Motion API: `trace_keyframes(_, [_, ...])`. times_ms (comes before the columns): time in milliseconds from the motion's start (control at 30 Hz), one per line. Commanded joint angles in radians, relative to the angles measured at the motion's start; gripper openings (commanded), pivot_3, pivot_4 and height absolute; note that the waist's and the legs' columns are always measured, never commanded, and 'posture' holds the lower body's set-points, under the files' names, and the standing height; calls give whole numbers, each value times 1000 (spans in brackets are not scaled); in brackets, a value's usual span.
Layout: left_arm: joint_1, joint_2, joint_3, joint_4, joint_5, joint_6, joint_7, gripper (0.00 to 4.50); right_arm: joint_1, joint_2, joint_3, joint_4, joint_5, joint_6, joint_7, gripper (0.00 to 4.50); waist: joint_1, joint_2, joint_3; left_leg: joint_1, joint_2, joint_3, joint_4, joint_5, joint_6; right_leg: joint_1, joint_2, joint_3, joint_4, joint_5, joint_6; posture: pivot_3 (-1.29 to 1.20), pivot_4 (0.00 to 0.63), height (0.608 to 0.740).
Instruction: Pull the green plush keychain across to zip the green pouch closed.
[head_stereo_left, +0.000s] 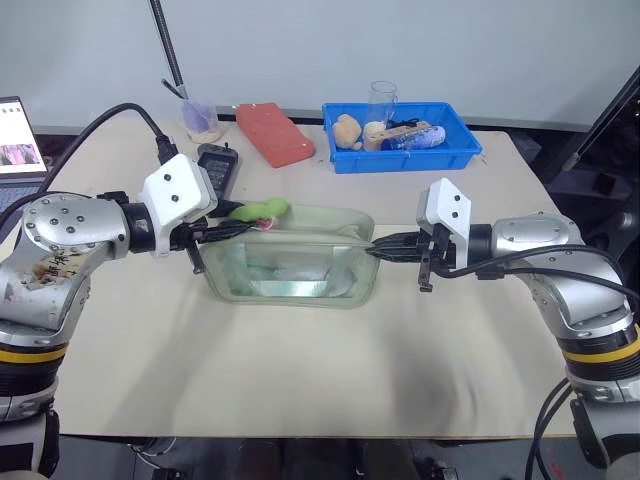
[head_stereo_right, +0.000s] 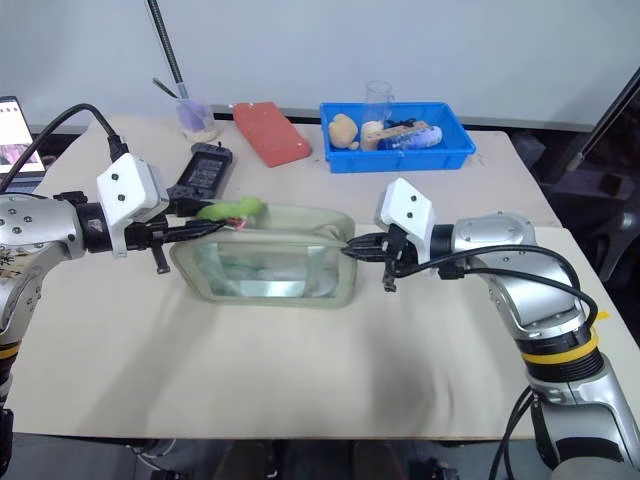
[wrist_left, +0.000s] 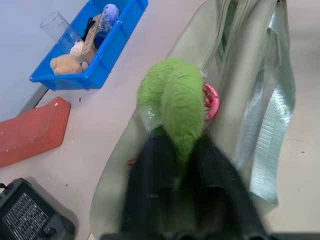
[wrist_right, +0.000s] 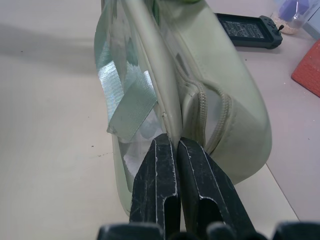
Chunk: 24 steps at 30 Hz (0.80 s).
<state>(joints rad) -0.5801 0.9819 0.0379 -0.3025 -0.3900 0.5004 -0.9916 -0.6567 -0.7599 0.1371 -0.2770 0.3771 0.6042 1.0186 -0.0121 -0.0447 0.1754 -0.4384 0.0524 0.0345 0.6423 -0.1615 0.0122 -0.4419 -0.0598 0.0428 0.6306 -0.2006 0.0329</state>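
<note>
The green pouch (head_stereo_left: 290, 265) lies in the middle of the table, its clear window panel facing me and its top zipper (wrist_left: 220, 37) running along it. The green plush keychain (head_stereo_left: 262, 211), lime and fuzzy with a pink bit (wrist_left: 211, 101), sits at the pouch's left top end. My left gripper (head_stereo_left: 225, 232) reaches in from the left and is shut on the keychain (wrist_left: 172, 100), which rises between its fingers (wrist_left: 147, 170). My right gripper (head_stereo_left: 385, 245) comes in from the right and is shut on the pouch's right end edge (wrist_right: 170, 115).
A blue bin (head_stereo_left: 455, 150) with small items and a clear cup (head_stereo_left: 381, 100) stands at the back right. An orange-red block (head_stereo_left: 274, 133), a black device (head_stereo_left: 217, 165) and a purple cup (head_stereo_left: 199, 118) lie behind the pouch. A laptop (head_stereo_left: 18, 140) stands at the far left.
</note>
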Motion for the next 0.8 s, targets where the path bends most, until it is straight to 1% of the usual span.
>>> trace_keyframes(33, [-33, 38, 51, 5, -29, -3, -51, 2895, -1, -11, -38, -30, 9, 12, -15, 0, -1, 0, 0, 0, 0, 0, 0, 0, 0, 0, 0, 0, 0, 0, 0, 0, 150, 740])
trace_keyframes(133, [-31, 96, 81, 33, -46, 14, -112, 4401, 1, -13, -40, -30, 6, 11, -14, 0, -3, 0, 0, 0, 0, 0, 0, 0, 0, -1, 0, 0, 0, 0, 1, 0, 150, 740])
trace_keyframes(233, [4, 178, 120, 66, -53, 25, -172, 4466, -2, -17, -39, -26, 4, 7, -8, 0, -3, 0, 0, 0, 0, 0, 0, 0, 0, -1, 0, 0, 0, -2, 0, 0, 150, 740])
trace_keyframes(333, [56, 212, 159, 92, -52, 25, -190, 4466, -10, -19, -38, -18, 3, 5, -3, 0, -2, 0, 0, 0, 0, 0, 0, 0, 0, -1, 0, 0, 0, -5, 0, 0, 150, 740])
trace_keyframes(433, [129, 192, 192, 76, -64, 30, -179, 4466, -17, -19, -34, -14, 2, 4, 0, 0, 1, 0, 0, 0, 0, 0, 0, 0, 0, 0, 0, 0, 0, -6, 1, 0, 150, 740])
trace_keyframes(533, [227, 129, 176, 52, -24, -13, -124, 4466, -32, -19, -28, -6, 1, 6, 6, 0, 1, 0, 0, 0, 0, 0, 0, 0, 0, 0, -1, 0, 0, -6, 1, 0, 150, 740])
trace_keyframes(600, [242, 88, 160, 48, -5, -37, -91, 4466, -36, -19, -24, -5, 4, 10, 12, 0, 2, 0, 0, 0, 1, 1, 0, 0, 0, 0, -1, 0, 0, -5, 0, 0, 150, 740])
trace_keyframes(700, [220, 46, 138, 72, 34, -63, -44, 3653, -40, -22, -17, -3, 3, 10, 21, 0, 3, 0, 0, 0, 1, 0, 0, 0, 0, -1, 0, 0, 0, -3, -4, 0, 150, 740])
trace_keyframes(800, [213, 32, 135, 77, 29, -62, -44, 2251, -54, -21, -19, 5, 3, 15, 23, 0, 1, 0, 0, 0, 1, 0, 0, 0, 0, -1, 0, 0, 0, -2, -4, 0, 150, 740])
